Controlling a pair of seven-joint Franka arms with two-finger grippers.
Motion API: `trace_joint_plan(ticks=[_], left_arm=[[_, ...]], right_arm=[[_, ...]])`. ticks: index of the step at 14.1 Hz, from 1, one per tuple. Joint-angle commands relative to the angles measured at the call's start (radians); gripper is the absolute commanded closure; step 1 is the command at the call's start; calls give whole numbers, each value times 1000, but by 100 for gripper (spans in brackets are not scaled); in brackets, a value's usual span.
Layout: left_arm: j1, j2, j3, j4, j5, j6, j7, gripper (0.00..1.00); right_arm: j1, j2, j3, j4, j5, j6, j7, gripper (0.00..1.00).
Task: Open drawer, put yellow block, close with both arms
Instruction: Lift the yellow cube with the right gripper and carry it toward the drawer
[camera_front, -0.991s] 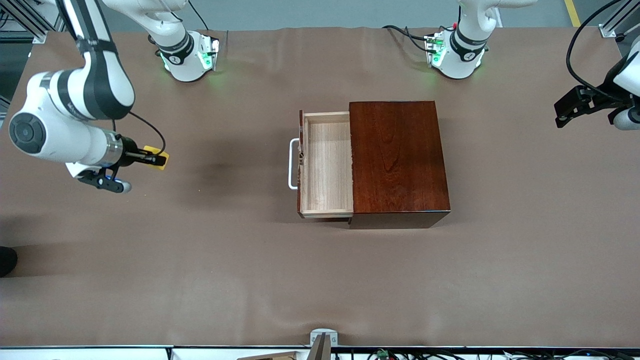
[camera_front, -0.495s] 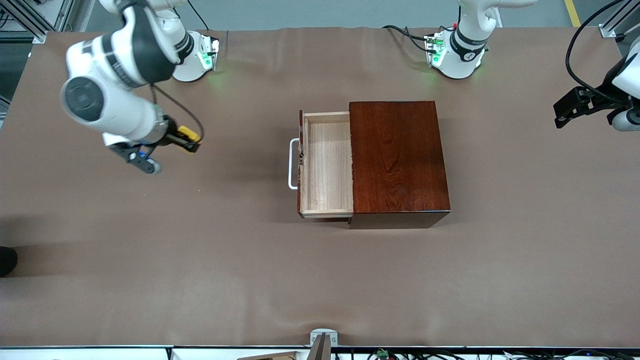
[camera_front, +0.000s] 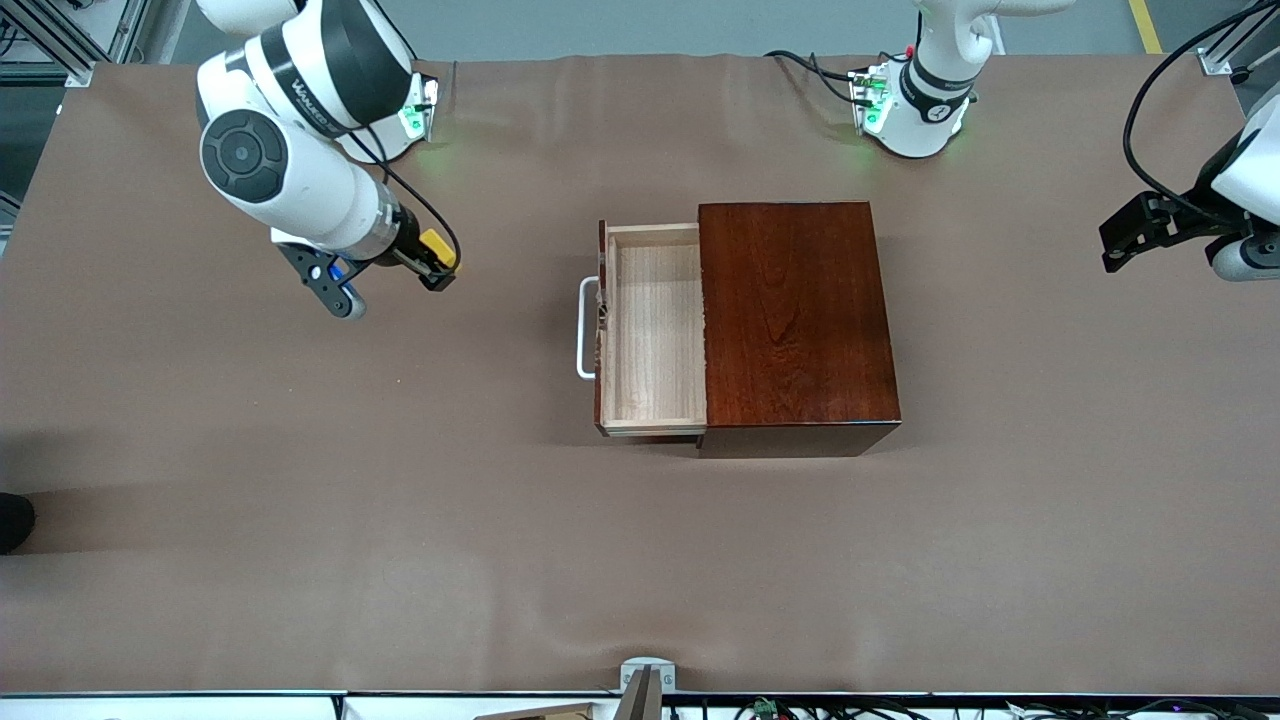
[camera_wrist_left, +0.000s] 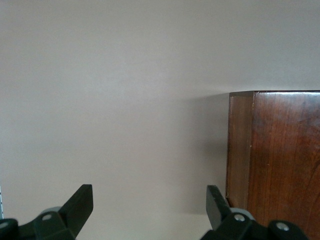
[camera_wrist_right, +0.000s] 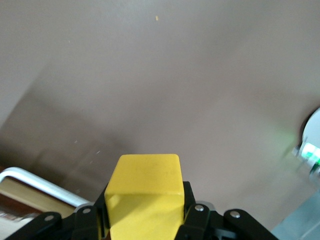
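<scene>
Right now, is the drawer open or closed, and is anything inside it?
Open and empty. The drawer is pulled out of the wooden box, and its pale wood floor is bare.

I count one yellow block (camera_front: 437, 243) (camera_wrist_right: 146, 192) — the only one. One drawer (camera_front: 655, 330), one white handle (camera_front: 585, 328) on it, one dark wooden box (camera_front: 796, 320) around it. Two arms of mine — two grippers: right gripper (camera_front: 436, 272), left gripper (camera_front: 1118, 245).

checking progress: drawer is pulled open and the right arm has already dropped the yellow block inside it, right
Not quite. The pale-wood drawer is open but holds nothing; the small yellow cube block is clamped in the right gripper over bare table, as the front view shows.
</scene>
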Motion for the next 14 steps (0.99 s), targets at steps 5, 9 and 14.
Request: trace_joint_plan(ticks=[5,9,14], left_arm=[[6,7,-1,4,-21,9,-8,0],[-14,10,-6,44,-39,6,-12,0],[-35,42,-38,48,-50,6,-43,0]], right_arm=[[130,142,-9,194,60,32,405,100],[173,168,-9,196,135,193,556,100],[247,242,-11,210,133,325,659,100]])
